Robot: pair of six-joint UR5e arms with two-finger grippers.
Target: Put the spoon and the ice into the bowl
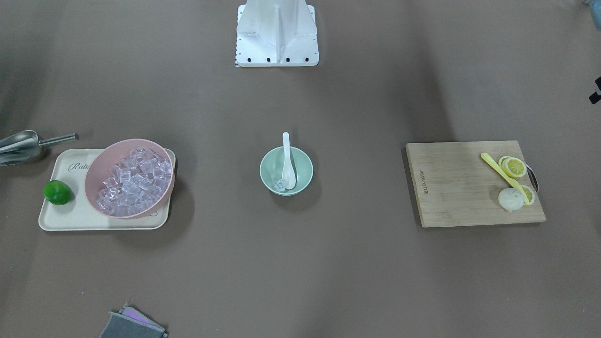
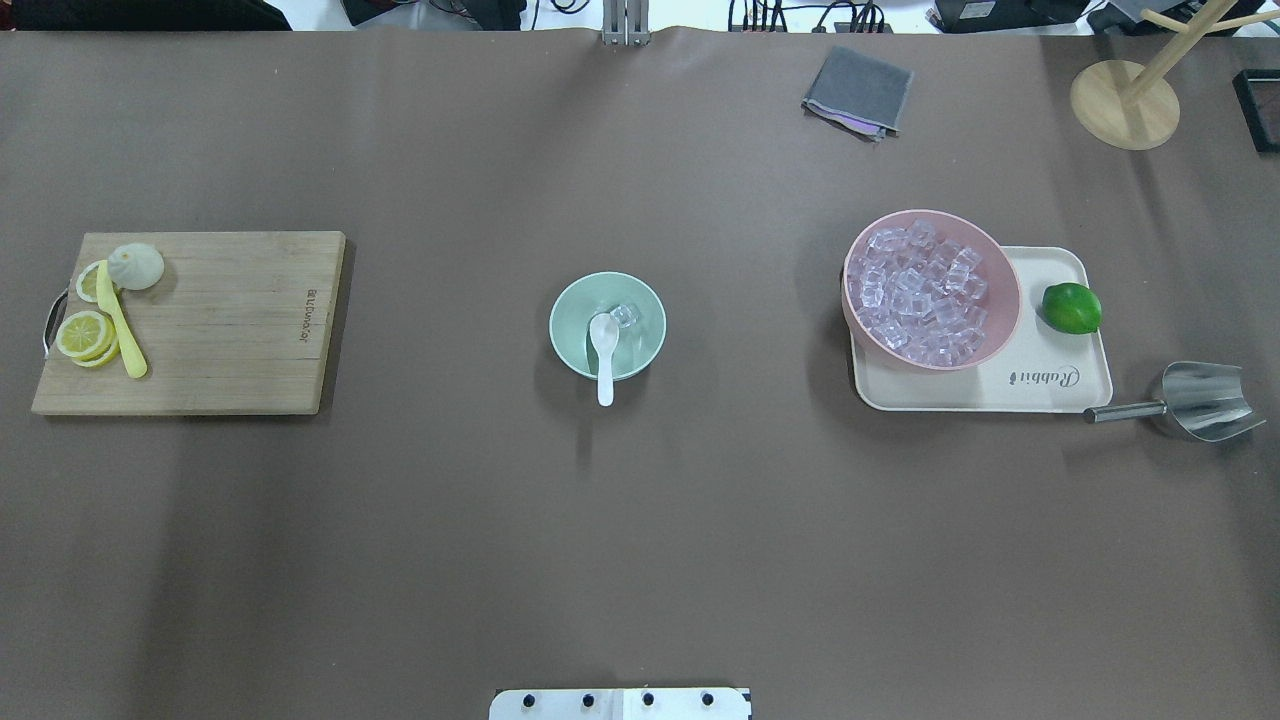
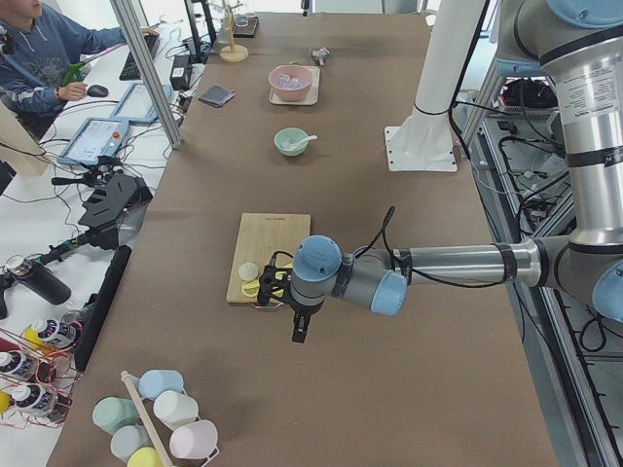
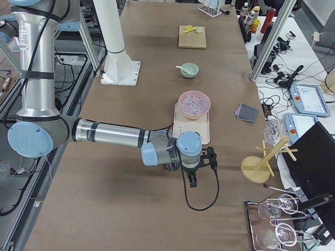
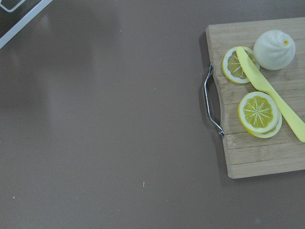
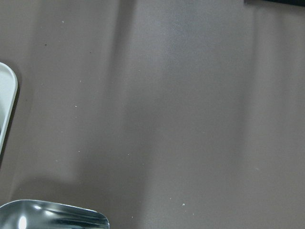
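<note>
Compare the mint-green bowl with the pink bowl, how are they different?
The mint-green bowl is smaller than the pink bowl. The green one holds the white spoon and a single ice cube; the pink one is heaped with ice cubes. The green bowl stands on the bare table at the centre; the pink bowl sits on the cream tray, overhanging its edge. Both are round and plain-sided.

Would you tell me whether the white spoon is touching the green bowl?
Touching. Overhead view shows the spoon lying in the bowl, handle over its rim.
</note>
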